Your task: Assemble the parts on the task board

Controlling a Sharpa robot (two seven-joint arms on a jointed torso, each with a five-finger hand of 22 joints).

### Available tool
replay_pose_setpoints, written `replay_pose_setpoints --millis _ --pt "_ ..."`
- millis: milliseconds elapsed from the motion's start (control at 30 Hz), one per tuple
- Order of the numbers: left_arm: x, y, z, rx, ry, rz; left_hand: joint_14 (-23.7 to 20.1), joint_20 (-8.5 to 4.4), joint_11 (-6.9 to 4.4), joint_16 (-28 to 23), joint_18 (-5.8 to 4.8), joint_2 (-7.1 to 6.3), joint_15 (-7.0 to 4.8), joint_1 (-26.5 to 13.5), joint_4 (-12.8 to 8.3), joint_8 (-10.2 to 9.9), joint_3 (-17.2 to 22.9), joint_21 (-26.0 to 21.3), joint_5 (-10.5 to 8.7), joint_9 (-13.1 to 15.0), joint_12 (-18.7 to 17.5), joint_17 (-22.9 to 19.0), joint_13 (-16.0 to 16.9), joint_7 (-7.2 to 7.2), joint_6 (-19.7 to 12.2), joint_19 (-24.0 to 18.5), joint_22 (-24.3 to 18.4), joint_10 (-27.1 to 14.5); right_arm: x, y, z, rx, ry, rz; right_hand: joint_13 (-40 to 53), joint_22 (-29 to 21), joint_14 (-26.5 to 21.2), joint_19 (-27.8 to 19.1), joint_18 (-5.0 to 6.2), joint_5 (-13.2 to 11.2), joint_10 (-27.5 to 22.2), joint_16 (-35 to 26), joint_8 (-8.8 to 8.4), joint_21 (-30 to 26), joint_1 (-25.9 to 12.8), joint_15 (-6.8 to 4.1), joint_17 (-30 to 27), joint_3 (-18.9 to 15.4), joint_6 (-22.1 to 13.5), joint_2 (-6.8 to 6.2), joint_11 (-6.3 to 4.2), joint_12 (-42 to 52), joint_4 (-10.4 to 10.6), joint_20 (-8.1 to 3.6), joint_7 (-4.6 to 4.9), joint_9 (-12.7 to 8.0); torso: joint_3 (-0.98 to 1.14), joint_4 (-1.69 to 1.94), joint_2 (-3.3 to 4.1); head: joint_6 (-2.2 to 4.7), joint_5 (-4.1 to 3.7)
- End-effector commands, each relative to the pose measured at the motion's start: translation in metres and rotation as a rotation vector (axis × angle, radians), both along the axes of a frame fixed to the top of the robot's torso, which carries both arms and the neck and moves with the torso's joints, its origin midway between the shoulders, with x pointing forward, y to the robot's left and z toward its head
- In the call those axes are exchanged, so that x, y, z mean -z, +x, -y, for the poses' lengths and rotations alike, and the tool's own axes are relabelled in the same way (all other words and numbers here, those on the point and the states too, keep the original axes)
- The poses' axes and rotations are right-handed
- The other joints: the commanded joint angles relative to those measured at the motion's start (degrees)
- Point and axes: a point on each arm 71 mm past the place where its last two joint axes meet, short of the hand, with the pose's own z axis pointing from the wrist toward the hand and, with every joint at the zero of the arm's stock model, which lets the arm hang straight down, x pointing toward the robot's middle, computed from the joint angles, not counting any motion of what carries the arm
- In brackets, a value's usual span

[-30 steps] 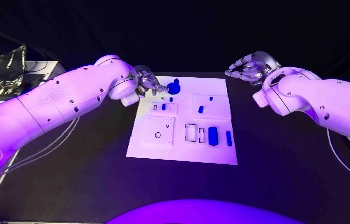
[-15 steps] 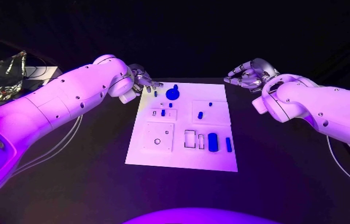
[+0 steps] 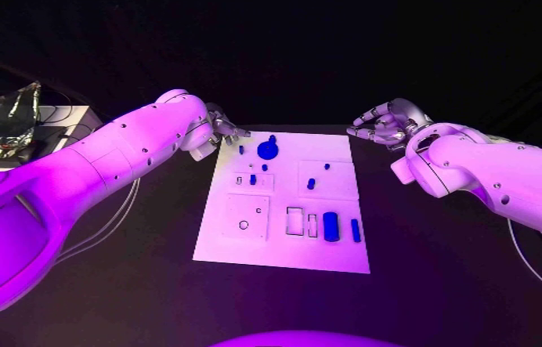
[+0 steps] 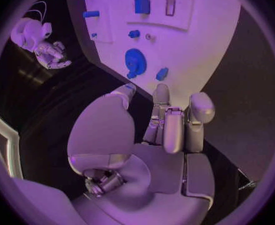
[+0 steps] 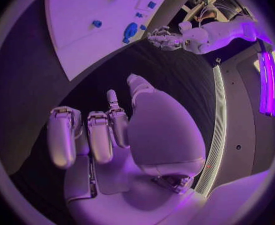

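The white task board [image 3: 283, 241] lies in the middle of the black table. On it are a round blue disc [image 3: 268, 150] near the far edge, a long blue bar [image 3: 331, 226] and a thinner bar [image 3: 355, 230] at the near right, plus several small blue pieces. My left hand [image 3: 222, 131] hovers just off the board's far left corner, fingers apart, holding nothing. My right hand [image 3: 378, 124] hangs beyond the far right corner, fingers loosely bent and empty. The left wrist view shows the left hand [image 4: 169, 130], the disc [image 4: 135, 62] and the board [image 4: 200, 45]. The right wrist view shows the right hand [image 5: 106, 135] and the board [image 5: 81, 25].
A crinkled silver object [image 3: 20, 104] and a white box with cables [image 3: 56, 120] sit off the table's far left. Black tabletop [image 3: 429, 269] surrounds the board on all sides.
The head camera has shifted. My left hand has drawn back a little from the round disc toward the board's left corner. The right hand has kept its place.
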Motion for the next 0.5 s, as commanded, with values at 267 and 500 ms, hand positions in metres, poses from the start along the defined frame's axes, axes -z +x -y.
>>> replay_pose_setpoints --millis 267,500 --pt "0.0029 0.005 0.0036 0.029 0.006 -0.02 0.22 0.35 0.54 -0.09 0.67 0.28 0.51 -0.24 -0.05 0.5 -0.39 -0.63 -0.09 -0.46 0.02 0.74 -0.28 0.29 -0.56 -0.58 -0.74 -1.08 -0.0018 -0.0005 -0.0032 -0.019 -0.001 0.014 6.74 9.42 4.73 2.54 0.76 0.35 -0.19 -0.3 0.19 -0.12 -0.56 -0.36 8.92 0.44 -0.49 0.0 -0.05 -0.07 0.04 -0.49 -0.06 0.06 -0.27 -0.27 0.86 0.65 0.26" --pt "0.0031 0.0066 0.0027 0.027 0.013 -0.031 0.32 0.38 0.59 0.07 0.57 0.21 0.55 -0.42 -0.04 0.57 -0.58 -0.39 -0.12 -0.55 0.04 1.02 -0.32 0.33 -0.62 -0.29 -0.32 -1.23 -0.0022 -0.0005 -0.0033 -0.02 -0.002 0.017 6.7 9.4 4.73 2.53 0.77 0.39 -0.21 -0.3 0.31 -0.17 -0.61 -0.37 8.93 0.53 -0.53 0.03 -0.06 -0.1 0.04 -0.5 -0.07 0.13 -0.36 -0.19 0.87 0.51 -0.02"
